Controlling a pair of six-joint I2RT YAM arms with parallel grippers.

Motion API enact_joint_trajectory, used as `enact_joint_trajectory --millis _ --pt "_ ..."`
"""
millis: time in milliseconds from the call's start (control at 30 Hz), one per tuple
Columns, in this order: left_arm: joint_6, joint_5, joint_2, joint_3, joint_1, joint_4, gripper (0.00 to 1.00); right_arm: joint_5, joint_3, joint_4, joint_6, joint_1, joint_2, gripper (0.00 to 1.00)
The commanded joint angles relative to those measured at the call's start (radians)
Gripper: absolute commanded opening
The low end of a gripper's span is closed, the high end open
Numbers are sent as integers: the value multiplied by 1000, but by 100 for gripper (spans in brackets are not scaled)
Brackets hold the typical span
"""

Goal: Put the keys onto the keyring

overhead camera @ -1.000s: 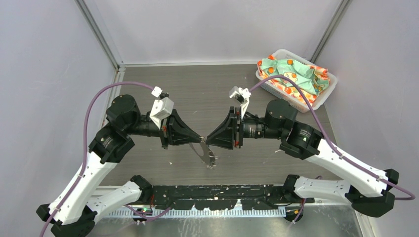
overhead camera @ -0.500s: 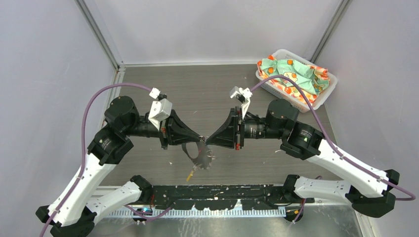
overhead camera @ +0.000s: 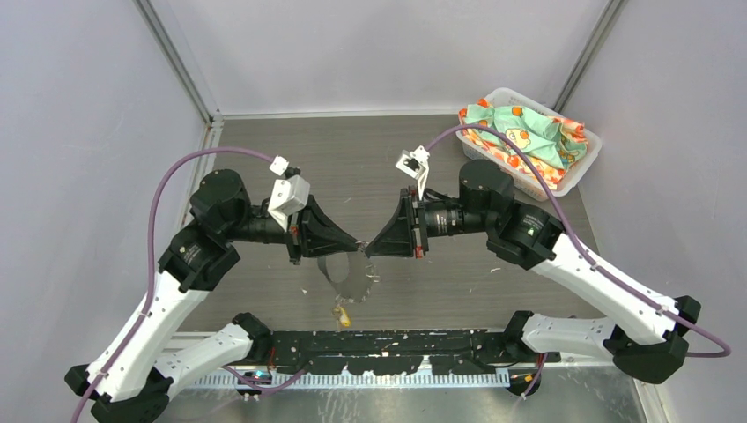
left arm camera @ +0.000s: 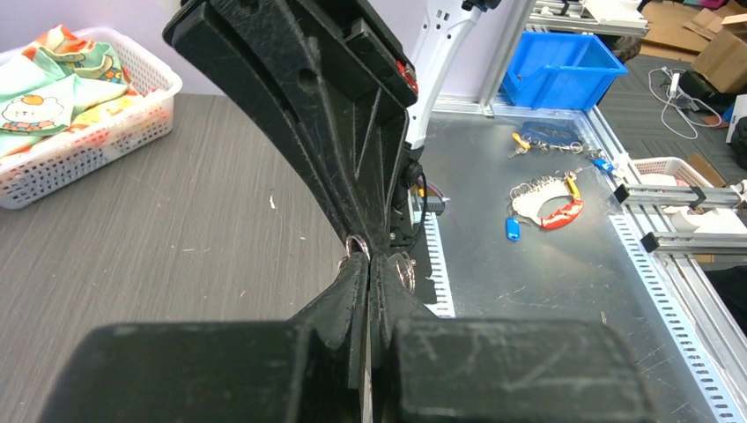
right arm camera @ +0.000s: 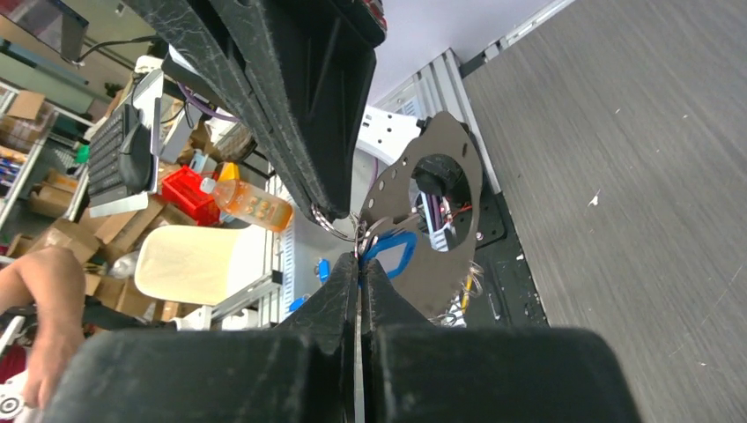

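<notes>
The keyring (overhead camera: 346, 271), a flat grey oval loop with a large hole, hangs in the air under both grippers, which meet tip to tip over the table's middle. My left gripper (overhead camera: 358, 246) (left arm camera: 370, 258) is shut on small wire rings at its upper edge. From the opposite side my right gripper (overhead camera: 367, 250) (right arm camera: 359, 257) is shut at that same spot. In the right wrist view the grey keyring (right arm camera: 462, 220) dangles just past the tips, and a blue key head (right arm camera: 410, 241) lies against it. A yellow key (overhead camera: 340, 315) (right arm camera: 464, 296) hangs below the loop.
A white basket (overhead camera: 588, 134) (left arm camera: 88, 132) of patterned cloth stands at the back right corner. The black base rail (overhead camera: 396, 339) runs along the near edge. Grey walls close in the left, back and right sides. Spare key bunches (left arm camera: 546, 198) lie on the metal bench beyond the table.
My right gripper has shut at the keyring's top and its arm has swung slightly left. The yellow key now dangles below the loop. The loop has swung a little left.
</notes>
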Motion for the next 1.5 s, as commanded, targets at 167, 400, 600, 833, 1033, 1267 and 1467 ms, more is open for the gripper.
enact_joint_trajectory --millis 167,400,600,833,1033,1267,1467 --pt "15 52 -15 12 -3 62 0 -60 58 -57 32 -33 46 1" --pt "38 59 -15 10 -3 36 0 -75 102 -101 16 -33 58 17" --pt "24 46 -18 12 -3 35 0 -6 148 -205 -112 -34 1 27" --pt "-5 42 -12 7 -3 56 0 -12 74 -51 -68 -34 -48 28" --pt "-20 41 -12 8 -4 57 0 -29 30 8 -33 -34 -39 30" --pt "-38 35 -8 10 -3 68 0 15 -62 77 -10 -22 -73 33" --pt "-39 27 -8 7 -3 74 0 9 -104 125 13 17 -71 37"
